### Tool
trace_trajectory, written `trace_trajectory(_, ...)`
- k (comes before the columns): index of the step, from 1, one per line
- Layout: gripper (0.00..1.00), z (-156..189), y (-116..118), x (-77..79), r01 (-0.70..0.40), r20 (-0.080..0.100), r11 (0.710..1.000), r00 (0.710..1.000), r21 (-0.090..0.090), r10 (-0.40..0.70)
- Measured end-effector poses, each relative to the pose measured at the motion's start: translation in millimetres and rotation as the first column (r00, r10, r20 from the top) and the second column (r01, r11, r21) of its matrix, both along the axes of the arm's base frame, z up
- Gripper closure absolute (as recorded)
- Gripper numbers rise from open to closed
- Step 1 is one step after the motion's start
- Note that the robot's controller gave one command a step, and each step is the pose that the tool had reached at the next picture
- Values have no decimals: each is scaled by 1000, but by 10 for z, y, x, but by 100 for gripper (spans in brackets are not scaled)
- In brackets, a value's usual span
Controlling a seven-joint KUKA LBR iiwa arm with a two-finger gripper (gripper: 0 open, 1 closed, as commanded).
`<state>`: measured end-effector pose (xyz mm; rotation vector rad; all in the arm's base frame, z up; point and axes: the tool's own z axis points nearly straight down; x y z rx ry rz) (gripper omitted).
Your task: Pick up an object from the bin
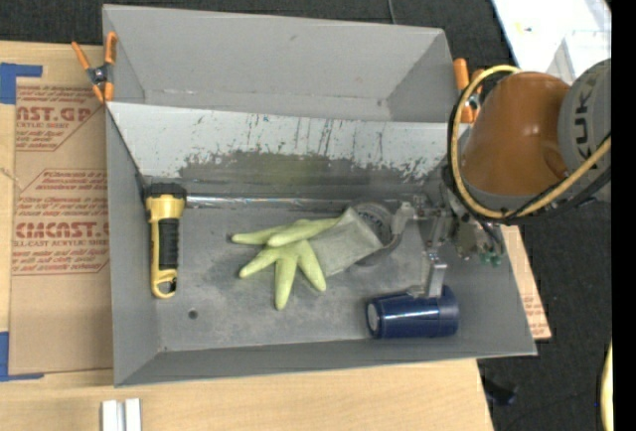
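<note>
My gripper [435,278] hangs low at the right side of the bin, directly above a dark blue cylinder [412,315] that lies on its side near the front right corner. Its tip is at the cylinder's upper edge; contact cannot be made out. Just left of the gripper lies a pale green glove [286,255] with a grey cuff, its digits spread toward the left and front.
A yellow and black hand tool [164,245] lies along the left wall. The arm with its orange cover reaches in over the right rim. Bare bin floor lies between the tool and the glove.
</note>
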<state>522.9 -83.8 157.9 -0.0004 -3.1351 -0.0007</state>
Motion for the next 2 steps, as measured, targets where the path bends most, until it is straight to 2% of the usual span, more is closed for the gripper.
trace_trajectory(1,0,41,2,20,-1,8,1000,1000,-1,1)
trace_trajectory(2,0,-386,168,-73,-93,11,996,996,-2,93)
